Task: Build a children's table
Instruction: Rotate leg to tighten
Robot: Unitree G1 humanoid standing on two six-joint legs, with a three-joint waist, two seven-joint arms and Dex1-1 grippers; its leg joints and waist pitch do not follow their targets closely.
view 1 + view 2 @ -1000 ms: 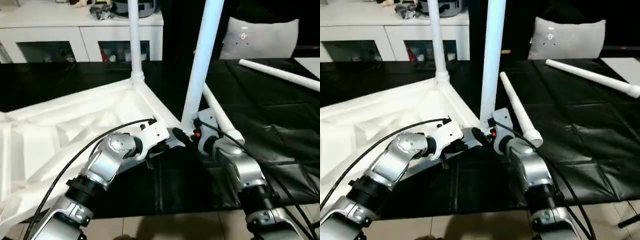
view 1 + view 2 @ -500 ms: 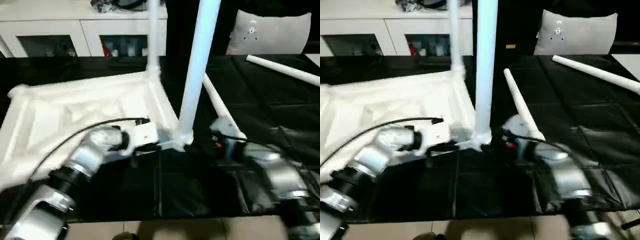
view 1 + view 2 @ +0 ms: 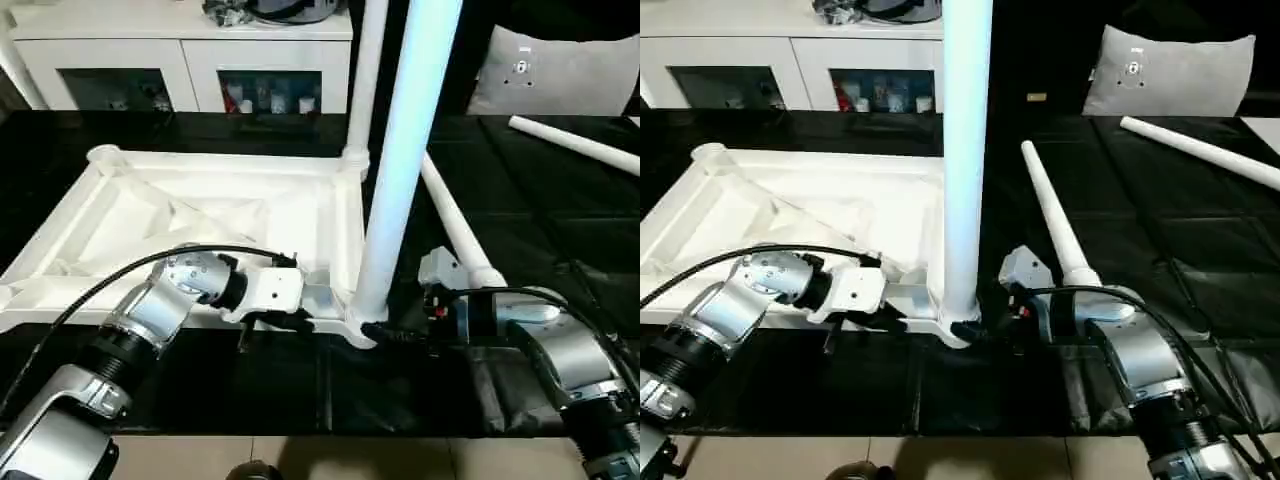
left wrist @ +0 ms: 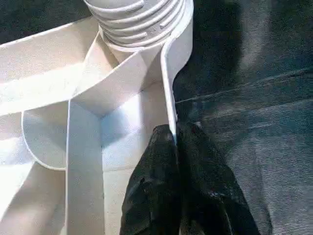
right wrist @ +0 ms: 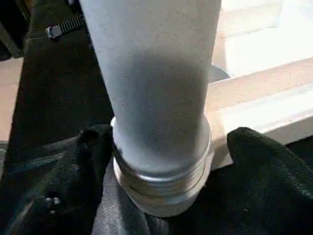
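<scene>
The long round tapered white plastic leg stands upright in the near corner socket of the upturned white ribbed tabletop, between the right gripper's parted fingers at three o'clock, while the left gripper pinches the tabletop's rim at nine o'clock.

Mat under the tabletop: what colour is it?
Black, with a faint grid of square seams; the mat shows best in the right eye view.

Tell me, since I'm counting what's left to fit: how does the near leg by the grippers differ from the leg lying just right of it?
The near leg stands upright, its threaded end in the tabletop's corner socket; the loose leg lies flat on the black mat. The right gripper's fingers flank the near leg's base; nothing holds the loose leg. Both are white, round and tapered.
</scene>
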